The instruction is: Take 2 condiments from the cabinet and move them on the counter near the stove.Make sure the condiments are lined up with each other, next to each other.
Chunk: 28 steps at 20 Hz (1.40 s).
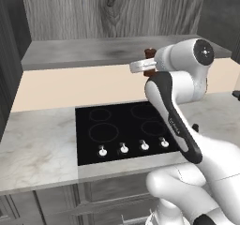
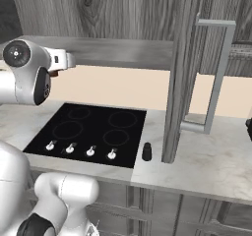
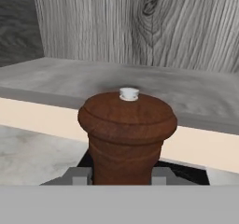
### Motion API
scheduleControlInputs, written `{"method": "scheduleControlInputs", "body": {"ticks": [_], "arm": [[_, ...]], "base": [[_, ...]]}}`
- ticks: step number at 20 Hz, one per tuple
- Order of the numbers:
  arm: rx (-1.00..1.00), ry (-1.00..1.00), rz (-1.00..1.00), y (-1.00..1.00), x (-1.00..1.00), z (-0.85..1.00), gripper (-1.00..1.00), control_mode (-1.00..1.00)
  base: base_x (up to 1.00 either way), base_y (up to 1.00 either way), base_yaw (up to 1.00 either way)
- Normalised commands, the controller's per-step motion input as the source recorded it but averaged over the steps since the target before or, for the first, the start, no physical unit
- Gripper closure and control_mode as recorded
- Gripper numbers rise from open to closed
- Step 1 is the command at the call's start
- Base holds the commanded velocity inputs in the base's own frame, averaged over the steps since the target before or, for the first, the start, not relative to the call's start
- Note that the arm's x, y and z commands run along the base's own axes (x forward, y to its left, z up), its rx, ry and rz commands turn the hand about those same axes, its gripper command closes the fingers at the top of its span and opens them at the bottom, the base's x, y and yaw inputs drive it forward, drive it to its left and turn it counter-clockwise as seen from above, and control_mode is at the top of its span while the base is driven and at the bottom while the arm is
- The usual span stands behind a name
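The gripper (image 3: 122, 176) is clamped on the brown mill (image 3: 127, 134), upright, up in the air over the back of the stove (image 1: 122, 125); the black shaker (image 2: 146, 152) waits low on the counter (image 2: 206, 156) just right of the stove.

1. Backsplash (image 1: 70, 86) (image 2: 123, 85) (image 3: 28, 113): plain beige band, flat and unpatterned, running the full width of the wall at the back.

2. Lower fronts (image 1: 61, 203) (image 2: 162, 205): grey wood-grain panels with recessed frames, set under the work surface and seen along the bottom of both base views (partly hidden in each).

3. Dark side panel (image 1: 9, 55): tall, dark grey, upright at the far left of the left base view.

4. Small dark object (image 2: 249, 129) (image 1: 236, 95): black, cut off by the right edge in both base views; kind cannot be told.
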Motion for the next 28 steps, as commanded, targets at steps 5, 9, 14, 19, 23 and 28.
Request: {"method": "scheduleControlInputs", "body": {"ticks": [5,9,14,19,23,28], "arm": [[0.00,0.00,0.00,-0.25,-0.02,0.00,1.00,-1.00],[0.00,0.00,0.00,-0.13,-0.32,0.00,1.00,-1.00],[0.00,0.00,0.00,-0.12,-0.56,-0.01,1.00,-1.00],[0.00,0.00,0.00,-0.22,-0.52,-0.06,1.00,-1.00],[0.00,0.00,0.00,-0.24,-0.36,-0.18,1.00,-1.00],[0.00,0.03,0.00,-0.24,-0.26,-0.17,1.00,-1.00]], "base": [[0.00,0.00,0.00],[0.00,0.00,0.00],[0.00,0.00,0.00],[0.00,0.00,0.00],[0.00,0.00,0.00],[0.00,0.00,0.00]]}}
